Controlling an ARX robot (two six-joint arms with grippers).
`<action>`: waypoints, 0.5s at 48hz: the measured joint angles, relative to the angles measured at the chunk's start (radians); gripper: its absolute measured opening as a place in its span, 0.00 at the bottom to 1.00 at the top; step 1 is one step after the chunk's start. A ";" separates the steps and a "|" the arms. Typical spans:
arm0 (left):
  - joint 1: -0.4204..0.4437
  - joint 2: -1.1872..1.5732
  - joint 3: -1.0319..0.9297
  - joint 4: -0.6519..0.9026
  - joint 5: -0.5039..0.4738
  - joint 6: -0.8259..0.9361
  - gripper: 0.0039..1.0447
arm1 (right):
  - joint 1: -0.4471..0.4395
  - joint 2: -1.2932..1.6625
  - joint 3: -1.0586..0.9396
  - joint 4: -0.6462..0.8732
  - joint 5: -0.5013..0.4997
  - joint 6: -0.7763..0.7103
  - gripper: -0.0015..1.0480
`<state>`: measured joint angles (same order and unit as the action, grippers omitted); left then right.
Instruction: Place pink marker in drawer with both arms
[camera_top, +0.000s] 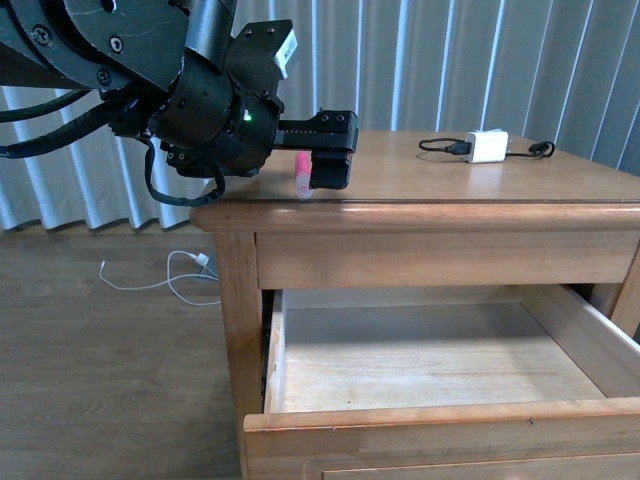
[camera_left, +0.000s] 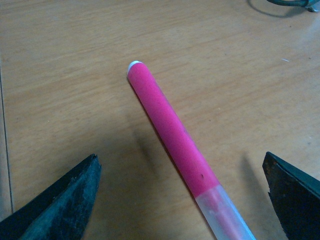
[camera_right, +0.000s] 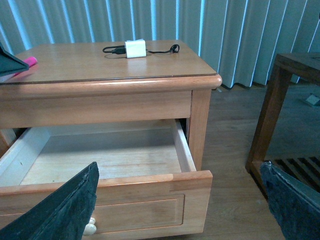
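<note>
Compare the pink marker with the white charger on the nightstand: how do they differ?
Colour: the marker is bright pink with a pale cap; the charger is white.
Shape: the marker is a slim cylinder; the charger is a boxy block.
Setting: the marker lies near the front left corner, inside the open left claw; the charger sits further back with a black cable attached.
Both rest on the nightstand top, not in the open drawer.

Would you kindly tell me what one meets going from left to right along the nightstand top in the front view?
Left arm → pink marker → white charger.
</note>
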<state>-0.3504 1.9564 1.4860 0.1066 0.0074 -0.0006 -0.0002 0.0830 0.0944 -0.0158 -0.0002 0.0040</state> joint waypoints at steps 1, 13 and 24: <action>0.000 0.006 0.010 -0.004 0.000 -0.001 0.94 | 0.000 0.000 0.000 0.000 0.000 0.000 0.92; -0.011 0.060 0.080 -0.037 -0.012 0.001 0.94 | 0.000 0.000 0.000 0.000 0.000 0.000 0.92; -0.021 0.073 0.098 -0.044 -0.003 0.018 0.94 | 0.000 0.000 0.000 0.000 0.000 0.000 0.92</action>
<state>-0.3710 2.0293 1.5845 0.0624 0.0048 0.0177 -0.0002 0.0830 0.0944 -0.0158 -0.0002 0.0040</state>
